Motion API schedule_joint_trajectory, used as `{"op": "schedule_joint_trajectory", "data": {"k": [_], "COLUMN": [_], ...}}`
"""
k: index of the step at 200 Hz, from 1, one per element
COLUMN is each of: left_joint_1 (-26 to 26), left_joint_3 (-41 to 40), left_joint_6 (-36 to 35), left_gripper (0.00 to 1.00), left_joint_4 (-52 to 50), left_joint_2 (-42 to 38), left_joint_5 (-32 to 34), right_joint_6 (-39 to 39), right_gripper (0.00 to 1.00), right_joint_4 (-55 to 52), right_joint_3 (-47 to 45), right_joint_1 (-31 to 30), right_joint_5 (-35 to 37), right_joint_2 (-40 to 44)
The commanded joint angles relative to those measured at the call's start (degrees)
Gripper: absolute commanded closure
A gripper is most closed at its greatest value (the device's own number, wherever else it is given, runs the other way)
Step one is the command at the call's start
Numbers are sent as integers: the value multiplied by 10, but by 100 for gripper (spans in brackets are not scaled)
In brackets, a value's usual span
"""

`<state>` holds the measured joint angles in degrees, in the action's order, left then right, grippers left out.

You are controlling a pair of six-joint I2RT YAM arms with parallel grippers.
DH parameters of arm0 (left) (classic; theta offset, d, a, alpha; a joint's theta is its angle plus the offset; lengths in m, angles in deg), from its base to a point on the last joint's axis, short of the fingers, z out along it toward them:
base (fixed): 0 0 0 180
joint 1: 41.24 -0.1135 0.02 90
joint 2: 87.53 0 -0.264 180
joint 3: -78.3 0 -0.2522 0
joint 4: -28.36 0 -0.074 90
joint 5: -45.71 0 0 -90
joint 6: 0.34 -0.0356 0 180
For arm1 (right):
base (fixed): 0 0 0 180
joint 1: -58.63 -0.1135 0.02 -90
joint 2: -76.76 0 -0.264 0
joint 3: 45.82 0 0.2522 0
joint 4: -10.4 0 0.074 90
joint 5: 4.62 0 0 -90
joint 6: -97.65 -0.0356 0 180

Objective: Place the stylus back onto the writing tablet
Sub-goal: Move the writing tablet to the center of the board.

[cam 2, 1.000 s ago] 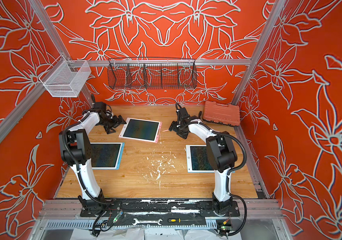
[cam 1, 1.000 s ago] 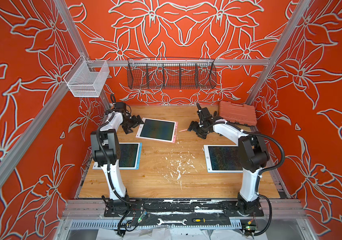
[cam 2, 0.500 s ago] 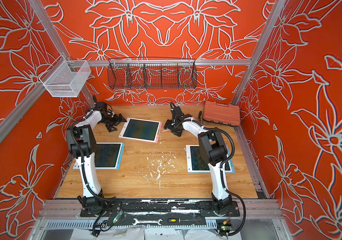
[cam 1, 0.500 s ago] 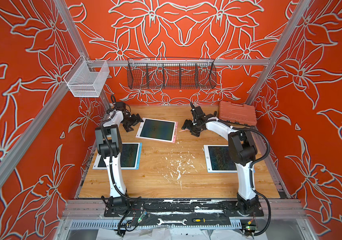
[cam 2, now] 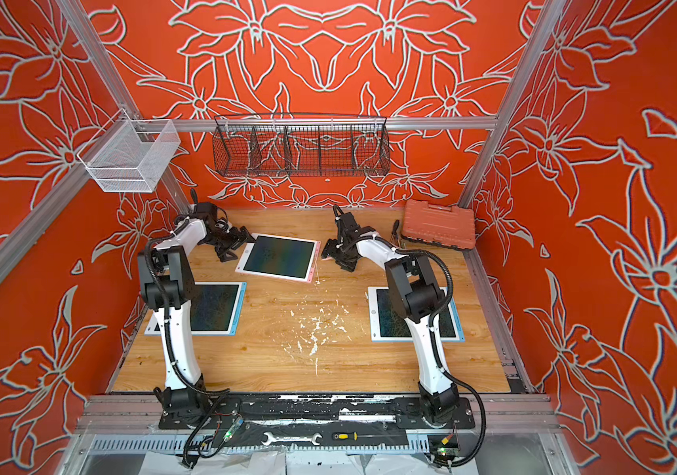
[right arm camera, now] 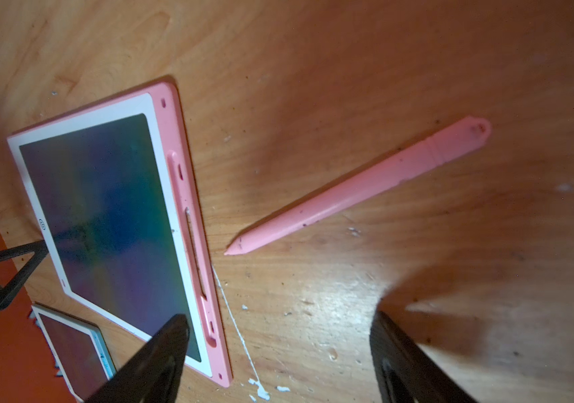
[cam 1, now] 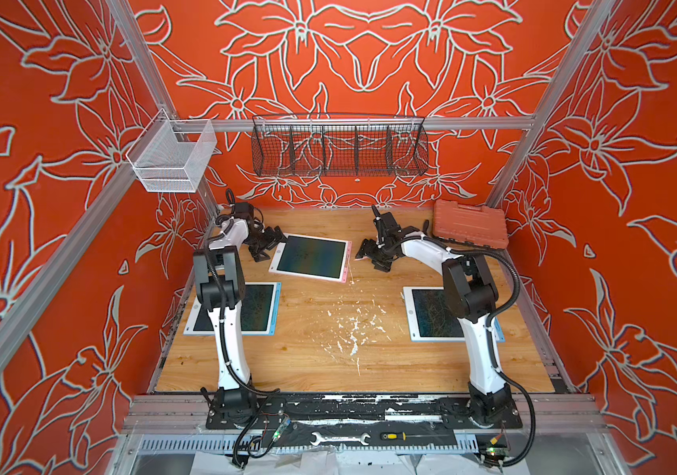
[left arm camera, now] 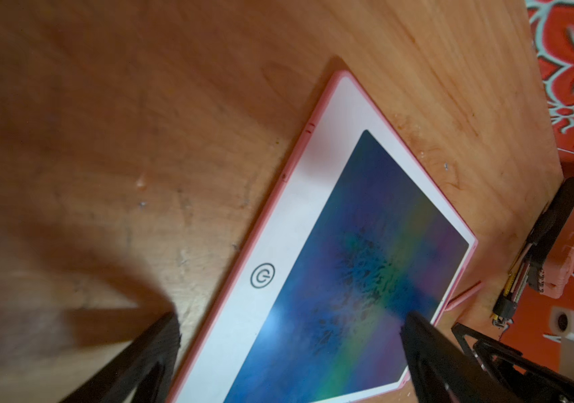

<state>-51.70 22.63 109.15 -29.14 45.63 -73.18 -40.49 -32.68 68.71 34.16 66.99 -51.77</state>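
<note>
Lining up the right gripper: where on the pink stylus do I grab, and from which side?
Probably mid-barrel on the pink stylus, straight down from above, with the right gripper open across its width. It lies flat on the table, clear of the pink tablet; its tip tapers and its eyelet end narrows.

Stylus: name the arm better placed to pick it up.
Right, likely. The pink stylus lies on the table ahead of the open right gripper, while the left gripper is at the opposite side of the pink tablet.
</note>
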Motion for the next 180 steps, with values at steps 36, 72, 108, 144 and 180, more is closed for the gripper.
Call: {"op": "schedule_joint_trajectory", "data": {"k": [36,72,108,144,180], "left_joint_1": [24,33,39,51,64], "left_joint_3": [-25,-56,-71,-90,-126], "left_joint_6": [4,13,14,12,18], "left_gripper": [3,3,3,3,3], "left_joint_4": [-6,11,11,14,30], "left_joint_2": [2,-10,-18,-36,-55], "left_joint_5": [-17,-20,-24,-30,-33], "right_joint_6": [-7,-8,-7,-6,-5], "right_gripper": [18,19,20,23,28], "right_joint_4": [-14,-16,-16,-18,-17], "right_joint_3": [18,19,24,20,2], "right_joint_1": [-5,-7,-7,-8,-9], "right_joint_5": [-8,-8,-16,-22,-22], "right_joint_2": [-38,-44,-53,-56,-47]}}
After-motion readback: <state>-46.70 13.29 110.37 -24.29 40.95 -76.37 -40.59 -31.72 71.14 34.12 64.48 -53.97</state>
